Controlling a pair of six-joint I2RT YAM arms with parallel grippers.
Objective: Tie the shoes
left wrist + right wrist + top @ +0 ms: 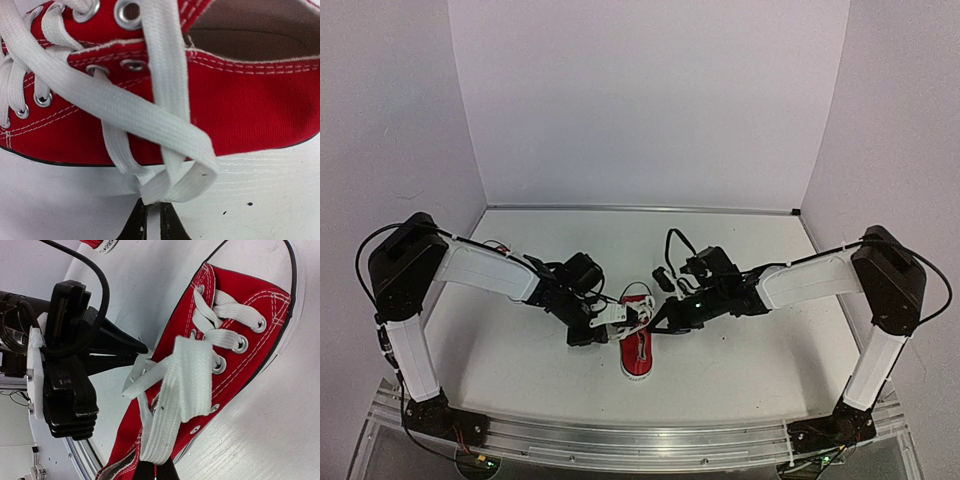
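Note:
One red shoe [636, 352] with white laces lies between my arms, its white toe cap towards the far edge. It fills the left wrist view [240, 105] and shows in the right wrist view [240, 315]. My left gripper [151, 212] is shut on a folded loop of white lace [125, 107] just beside the shoe's side, above the table. My right gripper [156, 469] is shut on another loop of lace [187, 375] that crosses over the eyelets. The two gripper tips [620, 316] [656, 322] sit close together over the shoe. A corner of the second shoe [98, 243] shows at the frame's top edge.
The white table [520, 350] is walled on three sides. A small black part of the right gripper lies behind the shoe. The metal rail [620, 440] runs along the near edge. The left arm's black wrist [65, 365] is close to the right gripper.

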